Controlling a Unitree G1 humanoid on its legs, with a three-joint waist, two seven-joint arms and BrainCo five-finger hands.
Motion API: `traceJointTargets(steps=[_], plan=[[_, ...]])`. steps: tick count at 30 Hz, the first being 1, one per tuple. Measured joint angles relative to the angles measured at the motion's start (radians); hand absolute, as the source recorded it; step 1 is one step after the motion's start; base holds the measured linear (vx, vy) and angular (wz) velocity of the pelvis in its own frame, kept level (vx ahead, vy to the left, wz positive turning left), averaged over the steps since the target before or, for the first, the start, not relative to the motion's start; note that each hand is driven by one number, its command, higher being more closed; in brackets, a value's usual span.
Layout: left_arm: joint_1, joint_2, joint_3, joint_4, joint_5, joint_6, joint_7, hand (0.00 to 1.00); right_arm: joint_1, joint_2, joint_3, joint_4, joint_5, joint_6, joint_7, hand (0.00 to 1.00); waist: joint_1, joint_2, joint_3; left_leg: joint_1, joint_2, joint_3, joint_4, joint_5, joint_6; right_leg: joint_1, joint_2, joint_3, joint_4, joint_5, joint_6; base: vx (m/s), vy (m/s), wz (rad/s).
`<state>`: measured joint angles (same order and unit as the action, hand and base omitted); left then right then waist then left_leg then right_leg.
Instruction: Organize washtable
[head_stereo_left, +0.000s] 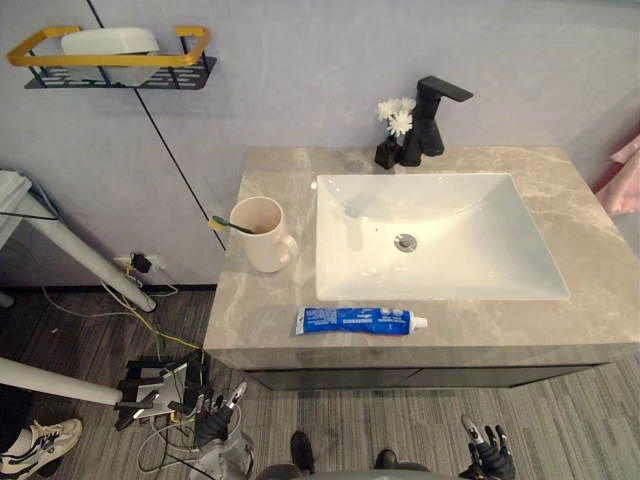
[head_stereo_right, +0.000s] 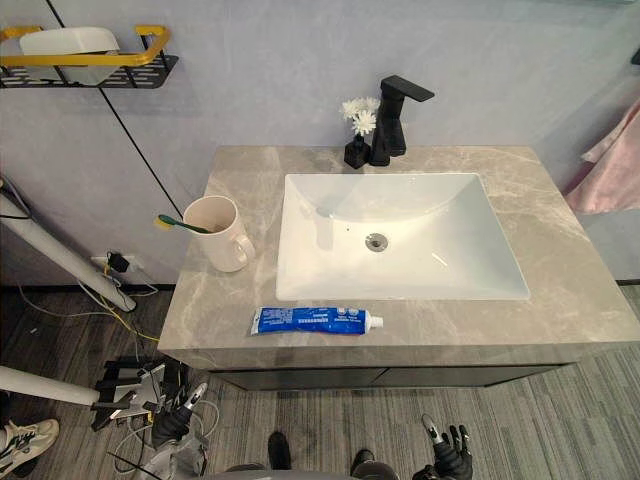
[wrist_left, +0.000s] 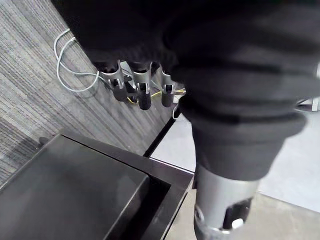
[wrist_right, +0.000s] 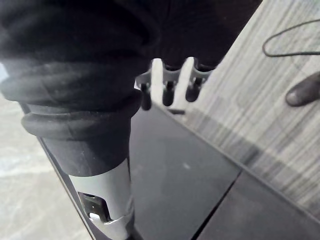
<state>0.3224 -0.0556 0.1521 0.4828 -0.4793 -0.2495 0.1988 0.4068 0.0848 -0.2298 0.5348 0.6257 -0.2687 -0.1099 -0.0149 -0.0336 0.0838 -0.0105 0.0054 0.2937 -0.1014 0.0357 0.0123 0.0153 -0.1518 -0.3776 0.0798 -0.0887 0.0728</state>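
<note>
Toothpaste tube (head_stereo_left: 360, 321) flat on the countertop (head_stereo_left: 600, 300), just in front of the basin (head_stereo_left: 470, 250) | toothbrush (head_stereo_left: 228, 225) sits in the mug (head_stereo_left: 265, 240) left of the basin | left hand (head_stereo_left: 212, 425) and right hand (head_stereo_left: 492, 458) hang below the counter, fingers loose, holding nothing | right wrist view catches someone's dark shoe (wrist_right: 302, 90)

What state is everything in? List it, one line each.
Toothpaste: lying flat near the counter's front edge, cap on.
Cup: upright, left of the sink.
Toothbrush: leaning in the cup.
Sink: empty.
Tap: off, no water running.
Flower vase: upright beside the tap.
Left hand: open, holding nothing.
Right hand: open, holding nothing.
</note>
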Motion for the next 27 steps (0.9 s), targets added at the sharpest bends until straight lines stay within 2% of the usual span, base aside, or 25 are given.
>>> traceJointTargets(steps=[8,12,13,23,27], plan=[[-0.019,0.003,-0.003,0.103,0.001,0.001,-0.025,0.0,-0.04,-0.009,0.002,0.027,-0.01,0.001,-0.018,0.0,0.001,-0.007,-0.005,0.079,-0.003,0.124,-0.001,-0.022,-0.014,0.03,0.007,0.11,-0.002,0.003,-0.003,0.06,0.038,-0.29],[-0.034,0.002,-0.031,0.138,0.001,0.001,-0.04,0.0,-0.06,-0.013,-0.001,0.09,-0.009,0.006,-0.021,0.0,-0.003,0.001,-0.005,0.087,0.006,0.135,-0.002,-0.022,-0.014,0.031,0.013,0.127,-0.014,0.002,-0.003,-0.02,-0.026,-0.15],[-0.035,0.002,-0.074,0.213,0.008,0.005,-0.066,0.0,-0.115,-0.022,-0.006,0.191,-0.01,0.011,-0.02,0.0,0.001,0.032,-0.02,0.095,0.009,0.128,-0.002,-0.025,-0.009,0.05,0.03,0.133,-0.046,0.007,0.005,-0.02,-0.008,-0.05],[-0.04,0.001,-0.07,0.213,-0.002,0.005,-0.063,0.0,-0.107,-0.022,-0.012,0.193,-0.009,0.011,-0.022,0.0,0.002,0.03,-0.021,0.095,0.012,0.122,-0.001,-0.025,-0.01,0.062,0.03,0.119,-0.056,0.007,0.006,0.0,0.0,0.03],[-0.054,0.003,-0.058,0.212,-0.024,0.004,-0.057,0.0,-0.102,-0.022,-0.096,0.208,-0.009,0.014,-0.036,0.0,0.005,0.024,-0.025,0.104,0.016,0.117,0.001,-0.026,-0.012,0.089,0.03,0.097,-0.086,0.014,0.005,0.01,-0.007,0.09]])
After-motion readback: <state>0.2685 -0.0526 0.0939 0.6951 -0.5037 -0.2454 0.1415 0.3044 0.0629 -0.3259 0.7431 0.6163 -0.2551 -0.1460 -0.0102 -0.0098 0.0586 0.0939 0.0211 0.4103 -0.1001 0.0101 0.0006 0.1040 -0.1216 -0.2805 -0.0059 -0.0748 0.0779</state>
